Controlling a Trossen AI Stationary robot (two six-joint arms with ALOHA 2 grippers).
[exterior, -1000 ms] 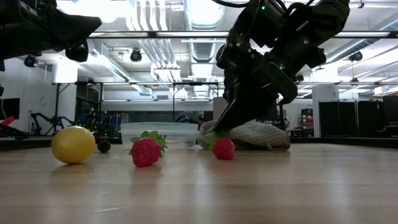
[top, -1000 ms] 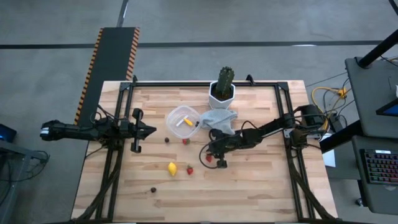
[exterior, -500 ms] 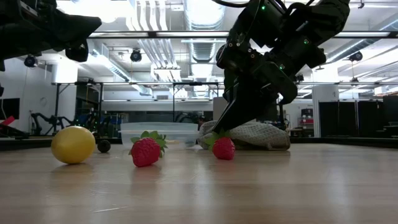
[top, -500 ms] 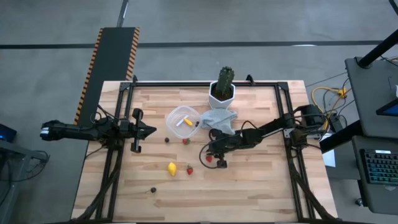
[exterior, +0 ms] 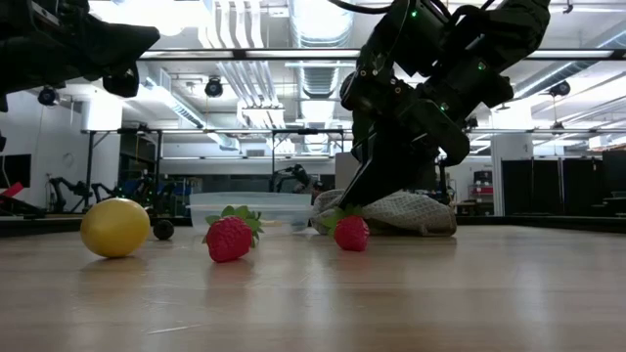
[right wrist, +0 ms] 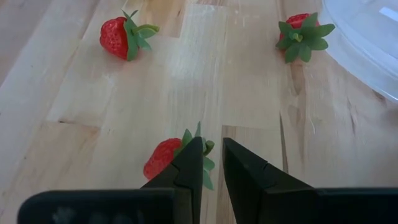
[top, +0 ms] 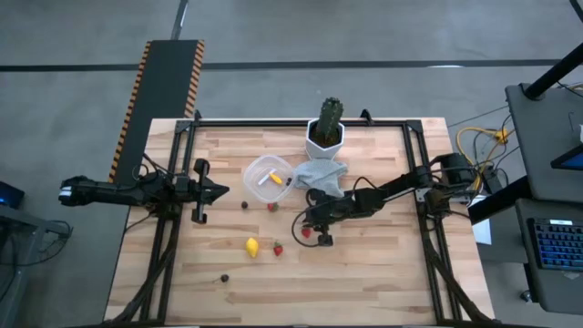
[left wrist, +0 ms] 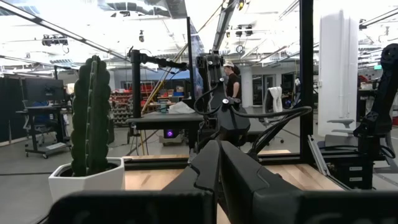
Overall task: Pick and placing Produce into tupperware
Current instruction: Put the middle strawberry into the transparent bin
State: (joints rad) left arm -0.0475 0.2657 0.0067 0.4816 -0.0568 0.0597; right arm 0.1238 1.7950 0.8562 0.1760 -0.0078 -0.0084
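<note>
My right gripper (right wrist: 211,144) stands low at the table's middle (top: 311,228), slanting down and part open at a red strawberry (exterior: 352,234). Two more strawberries (right wrist: 118,37) (right wrist: 301,31) lie on the wood beyond it. A yellow lemon (top: 252,246) and a small dark round piece (top: 245,205) rest on the table. The clear tupperware (top: 268,176) stands on the wood with a yellow-orange piece (top: 273,179) inside. My left gripper (left wrist: 219,168) waits shut above the table's left edge (top: 223,190). My right gripper has its two fingers still apart at the strawberry's green leafy cap (right wrist: 204,148). The fingers slant down from the table's right side. The red body (right wrist: 163,165) lies outside one finger and rests on the table.
A green cactus in a white pot (top: 324,137) stands at the far edge, with a pale cloth (top: 321,173) bunched in front of it beside the tupperware. Another dark round piece (top: 224,278) lies near the front left. Bare wood stretches along the near right.
</note>
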